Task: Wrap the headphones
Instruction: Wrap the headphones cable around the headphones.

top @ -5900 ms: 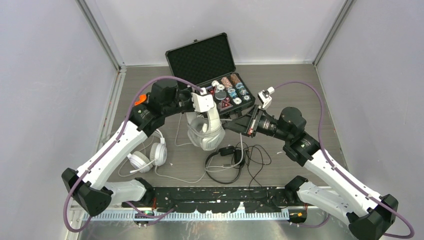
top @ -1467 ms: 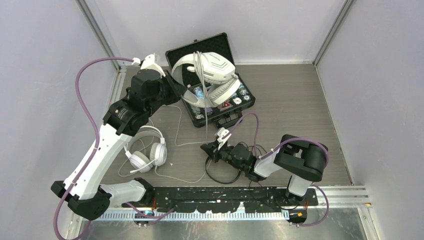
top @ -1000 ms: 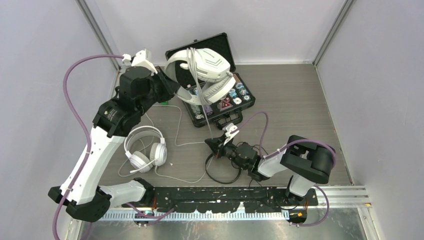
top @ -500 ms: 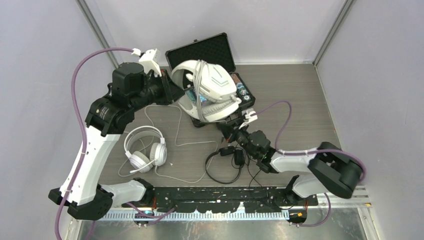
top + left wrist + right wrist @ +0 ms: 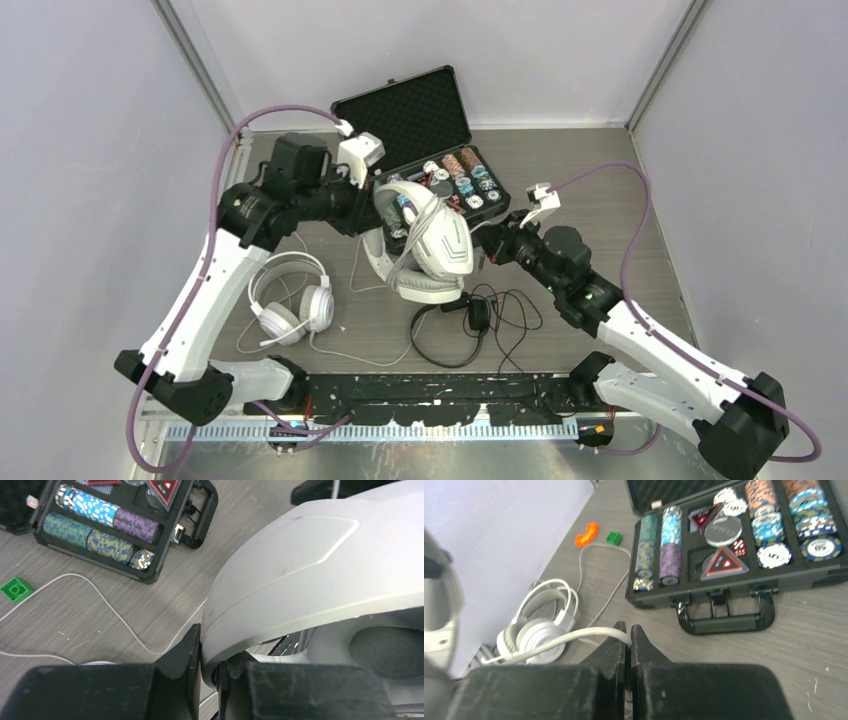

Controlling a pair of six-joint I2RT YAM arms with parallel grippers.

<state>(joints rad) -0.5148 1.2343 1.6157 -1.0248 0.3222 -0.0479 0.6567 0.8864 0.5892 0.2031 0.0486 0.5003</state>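
The bulky white-grey headphones (image 5: 428, 250) hang over the middle of the table, with white cord turns across their headband. My left gripper (image 5: 362, 215) is shut on the headband's edge (image 5: 300, 565), its jaws (image 5: 212, 652) pinching the rim. My right gripper (image 5: 490, 245) stands just right of them and is shut (image 5: 629, 629) on the white cord (image 5: 569, 637), which curves off to the left. A slim black pair of headphones (image 5: 450, 335) lies in its tangled cord near the front. A white round-cup pair of headphones (image 5: 290, 300) lies at the left.
An open black case (image 5: 400, 115) of poker chips (image 5: 769, 517) sits at the back centre, its handle (image 5: 724, 622) facing me. A green brick (image 5: 613, 538) and an orange piece (image 5: 586, 534) lie left of it. Walls close in on both sides.
My left arm has brought the bulky headphones down from above the case to the table's middle. My right arm swung up from beside the black pair to their right, still pinching the cord.
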